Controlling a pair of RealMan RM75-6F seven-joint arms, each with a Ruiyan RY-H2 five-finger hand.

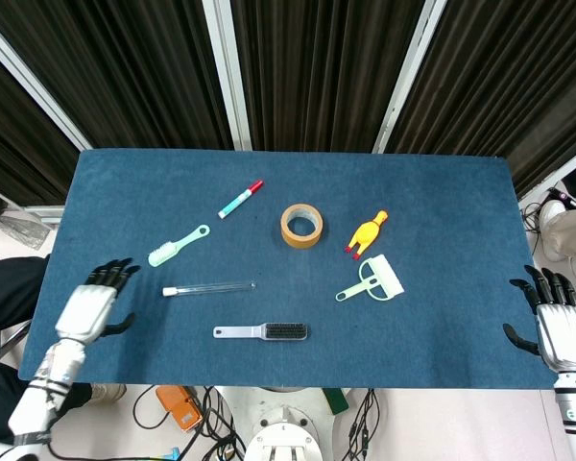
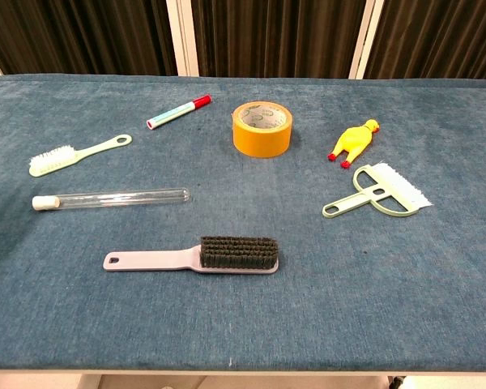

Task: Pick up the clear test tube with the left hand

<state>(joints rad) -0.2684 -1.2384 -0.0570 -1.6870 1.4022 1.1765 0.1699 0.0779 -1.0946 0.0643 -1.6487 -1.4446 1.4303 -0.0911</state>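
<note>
The clear test tube [image 1: 209, 286] with a white cap lies flat on the blue table, cap end pointing left; in the chest view the tube [image 2: 111, 198] sits left of centre. My left hand [image 1: 91, 305] hovers over the table's left part, fingers spread and holding nothing, a short way left of the tube's cap. At the table's right edge my right hand [image 1: 555, 327] stays with fingers apart and nothing in it. Neither hand shows in the chest view.
On the blue table [image 1: 442, 202] lie a green toothbrush-like brush [image 1: 178, 245], a marker with a red cap [image 1: 240, 199], a roll of tape [image 1: 301, 225], a yellow rubber chicken [image 1: 367, 231], a green scraper brush [image 1: 372, 279] and a dark-bristled brush [image 1: 261, 331].
</note>
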